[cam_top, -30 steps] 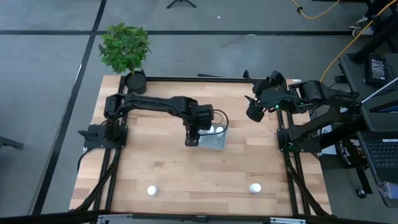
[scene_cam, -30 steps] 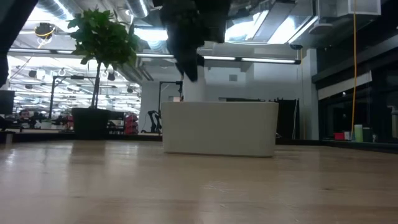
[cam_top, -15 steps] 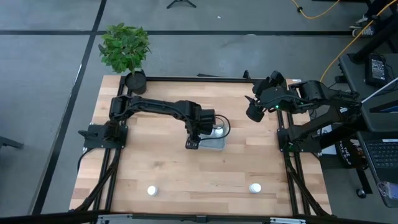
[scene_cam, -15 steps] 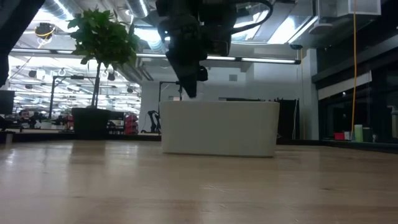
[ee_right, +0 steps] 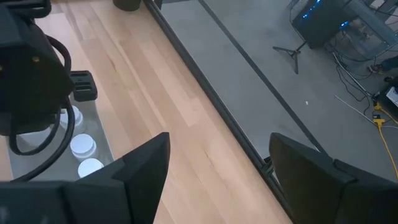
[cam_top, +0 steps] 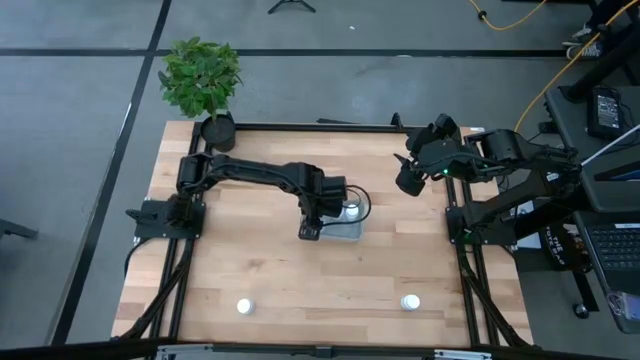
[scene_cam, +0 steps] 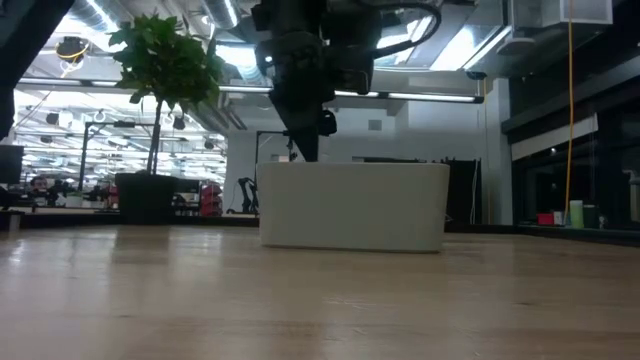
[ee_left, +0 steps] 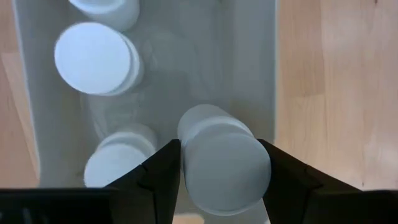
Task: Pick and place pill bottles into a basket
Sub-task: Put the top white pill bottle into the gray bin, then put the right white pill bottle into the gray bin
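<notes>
The pale grey-blue basket (cam_top: 350,226) sits at the table's middle; it also shows in the low view (scene_cam: 352,205). My left gripper (cam_top: 311,226) points down into the basket's left end (scene_cam: 305,150) and is shut on a white pill bottle (ee_left: 222,163). Other white bottles (ee_left: 93,59) (ee_left: 118,163) stand on the basket's floor (ee_left: 186,68). Two more bottles stand on the table near its front edge, one left (cam_top: 244,306) and one right (cam_top: 409,301). My right gripper (cam_top: 408,180) is open and empty, raised at the table's far right. My left gripper pinches the pill bottle's top part (ee_left: 186,163) between its two fingers (ee_left: 160,177), which come from above, pointing down. The bottle stays upright below the fingers, inside the basket's wall (ee_left: 268,62). Whether its bottom rests on the basket's floor I cannot tell.
A black pot with a green plant (cam_top: 205,85) stands at the table's far left corner and shows in the low view (scene_cam: 160,110). A black frame rail (cam_top: 320,126) runs along the table's far edge. Bare wood lies between the basket and the two front bottles.
My left gripper has gone down toward the basket's left end with the bottle, shifting slightly toward the table's near edge, and is still moving. The basket has moved slightly.
</notes>
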